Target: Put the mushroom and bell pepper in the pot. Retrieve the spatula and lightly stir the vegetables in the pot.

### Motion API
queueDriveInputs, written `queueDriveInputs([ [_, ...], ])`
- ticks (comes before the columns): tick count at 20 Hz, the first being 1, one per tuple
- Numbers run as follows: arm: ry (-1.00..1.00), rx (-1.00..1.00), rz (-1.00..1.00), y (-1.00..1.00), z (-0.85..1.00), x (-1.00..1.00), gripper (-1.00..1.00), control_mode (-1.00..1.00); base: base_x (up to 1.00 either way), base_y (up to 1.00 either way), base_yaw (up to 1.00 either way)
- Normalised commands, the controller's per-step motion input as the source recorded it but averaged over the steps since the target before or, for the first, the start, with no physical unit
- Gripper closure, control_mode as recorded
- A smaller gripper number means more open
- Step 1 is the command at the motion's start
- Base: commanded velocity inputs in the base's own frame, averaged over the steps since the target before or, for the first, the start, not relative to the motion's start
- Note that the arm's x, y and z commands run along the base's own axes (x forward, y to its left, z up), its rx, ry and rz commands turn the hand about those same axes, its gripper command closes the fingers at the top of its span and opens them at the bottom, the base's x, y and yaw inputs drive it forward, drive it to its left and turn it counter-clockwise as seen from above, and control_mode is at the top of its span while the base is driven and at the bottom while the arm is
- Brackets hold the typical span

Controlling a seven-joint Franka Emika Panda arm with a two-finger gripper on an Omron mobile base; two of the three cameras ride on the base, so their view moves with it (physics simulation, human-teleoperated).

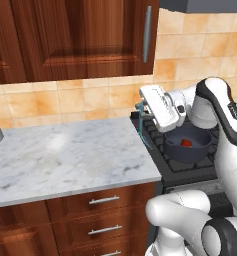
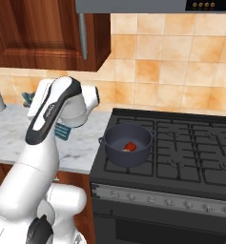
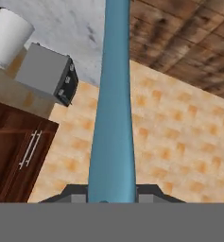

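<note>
The pot (image 2: 127, 145) stands on the front left corner of the stove (image 2: 190, 143) — a red bell pepper (image 2: 130, 146) lies inside it. Left of the stove, over the marble counter (image 2: 81, 143), the white arm (image 2: 47, 128) hides most of the teal spatula (image 2: 62, 131) — only its slotted blade and the end of its handle show.

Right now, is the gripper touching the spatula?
Touching. In the hand view the spatula handle runs between the fingertips of the gripper, clamped on both sides.
</note>
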Motion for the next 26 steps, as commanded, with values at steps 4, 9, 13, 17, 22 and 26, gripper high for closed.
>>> queueDriveInputs([
  [4, 0.02, 0.26, -0.02, -0.70, 0.48, 0.00, 1.00, -1.00, 0.00, 0.00, 0.00],
  [9, 0.32, 0.10, -0.20, -0.71, 0.42, 0.13, 1.00, -1.00, 0.00, 0.00, 0.00],
  [13, 0.07, 0.00, -0.22, -0.70, 0.10, 0.38, 1.00, -1.00, 0.00, 0.00, 0.00],
  [17, 0.00, 0.00, -0.16, -0.73, -0.01, 0.53, 1.00, -1.00, 0.00, 0.00, 0.00],
  [22, 0.00, 0.05, -0.09, -0.72, -0.06, 0.61, 1.00, -1.00, 0.00, 0.00, 0.00],
  [26, 0.03, 0.08, -0.11, -0.76, -0.11, 0.49, 1.00, -1.00, 0.00, 0.00, 0.00],
])
